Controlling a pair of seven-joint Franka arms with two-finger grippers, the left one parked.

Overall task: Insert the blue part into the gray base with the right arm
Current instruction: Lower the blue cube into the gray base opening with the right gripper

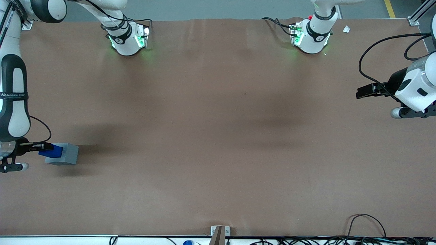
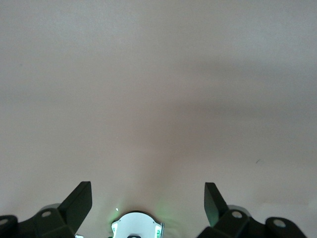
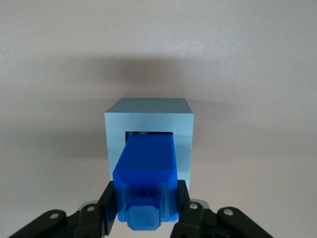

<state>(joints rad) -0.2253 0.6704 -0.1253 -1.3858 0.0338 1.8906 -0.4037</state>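
Observation:
The gray base [image 1: 64,154] sits on the brown table at the working arm's end. The blue part [image 1: 51,151] lies against the base's side that faces the arm, with its front end at the square socket. In the right wrist view the blue part [image 3: 146,173] points into the lighter-rimmed socket of the gray base [image 3: 148,116]; its stubbed end faces the camera. My right gripper [image 1: 43,147] is shut on the blue part, with a black finger [image 3: 106,206] pressed on each flank. The gripper shows in the wrist view [image 3: 144,208] too.
Two white arm bases [image 1: 127,39] [image 1: 310,35] stand at the table's edge farthest from the front camera. The parked arm's gripper [image 1: 369,91] hangs toward its end of the table. Cables lie along the near edge [image 1: 368,224].

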